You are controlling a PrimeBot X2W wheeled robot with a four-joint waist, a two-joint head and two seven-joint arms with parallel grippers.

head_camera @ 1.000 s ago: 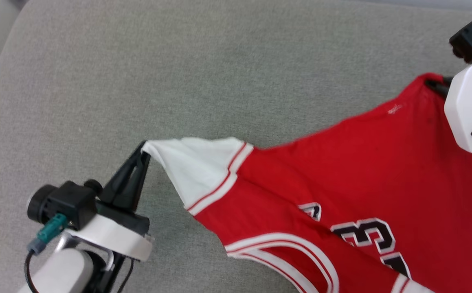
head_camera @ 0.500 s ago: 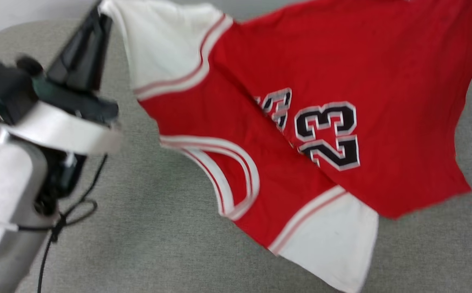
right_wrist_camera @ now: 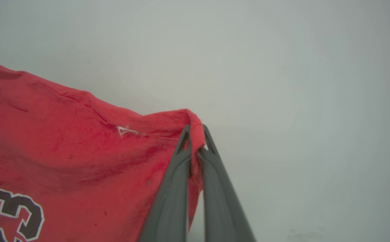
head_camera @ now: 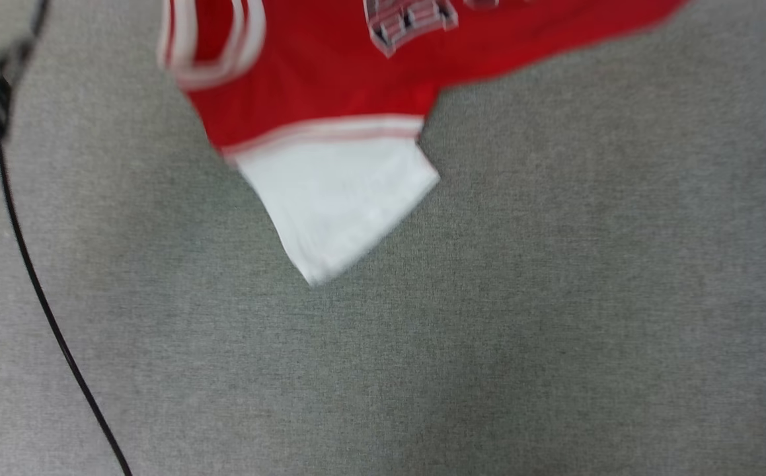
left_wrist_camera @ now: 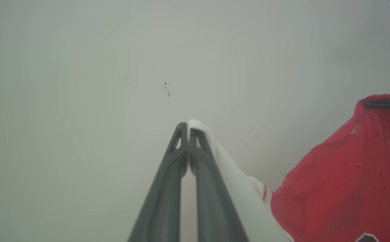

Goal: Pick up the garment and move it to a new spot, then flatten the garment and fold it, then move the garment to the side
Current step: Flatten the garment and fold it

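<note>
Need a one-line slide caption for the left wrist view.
The left gripper shut on the shirt's white sleeve, the right gripper pinching its red corner.

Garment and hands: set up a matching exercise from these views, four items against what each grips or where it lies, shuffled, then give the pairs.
Column one
1. left hand
2. right hand
3. loose white sleeve
4. black cable

Column two
A. shut on a red edge of the garment
B. runs down the head view's left side
C. shut on a white sleeve tip
D. gripped by nothing, seen against the grey surface

Pairs: 1-C, 2-A, 3-D, 4-B
</note>
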